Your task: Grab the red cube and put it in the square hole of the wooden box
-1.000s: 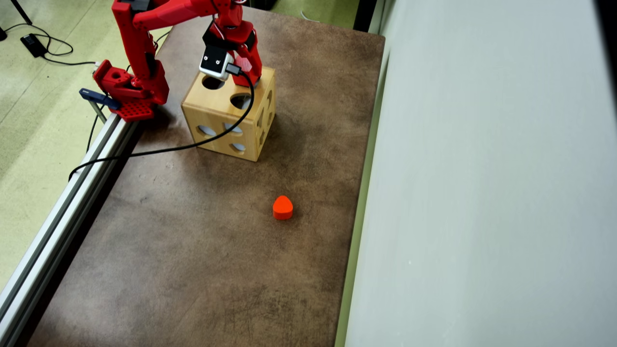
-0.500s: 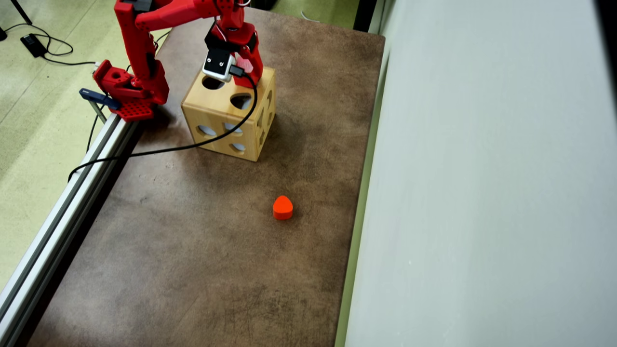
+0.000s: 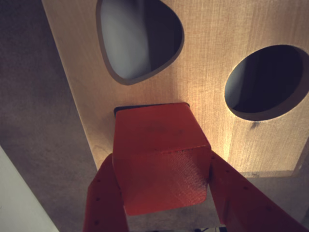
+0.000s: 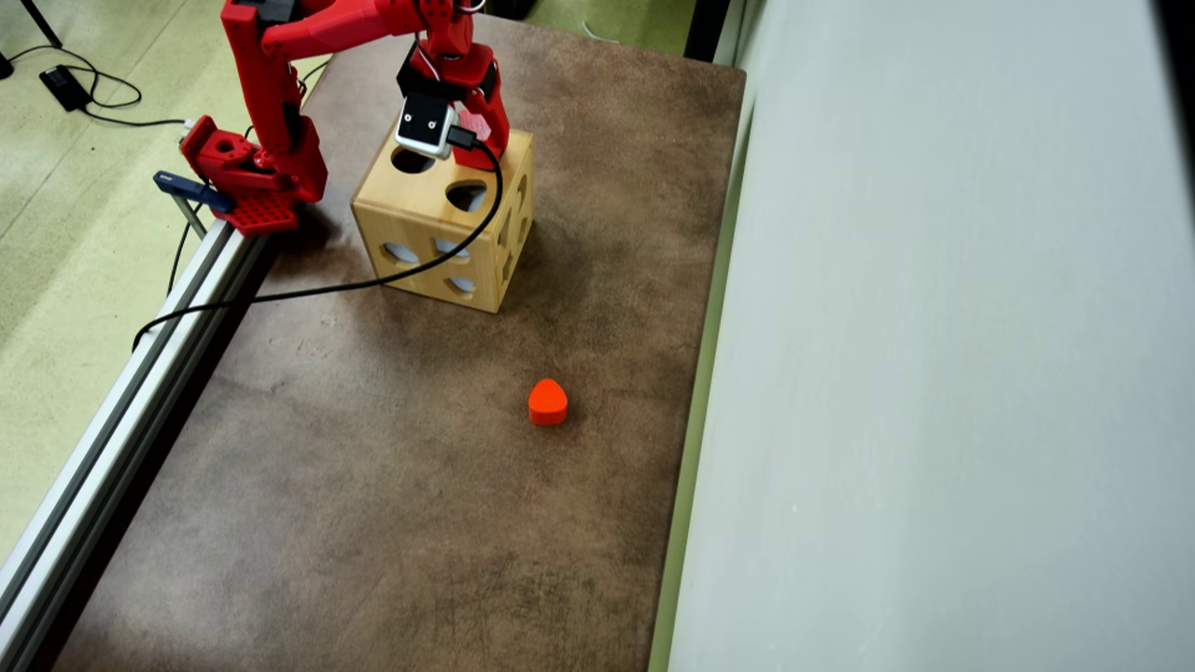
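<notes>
Here, in the wrist view, the gripper gripped the red cube between its two red fingers, one pressed to each side of the block. The cube hung directly over the top face of the wooden box. Only a thin dark sliver of the square hole showed, along the cube's upper left edge; the cube hid the rest. A rounded-triangle cutout lay beyond it, and a round cutout lay to the right.

In the overhead view, the arm reached over the far corner of the wooden box, and the cube showed partly beside its wrist camera. An orange-red rounded block sat alone on the brown tabletop, well apart from the box.

The main risk appeared to be misalignment. The cube looked slightly rotated against the hole's visible edge, so a corner might catch on the wooden rim and jam. If released then, the cube would likely rest tilted on the box top or slide off. How far the cube had entered the hole could not be told.
</notes>
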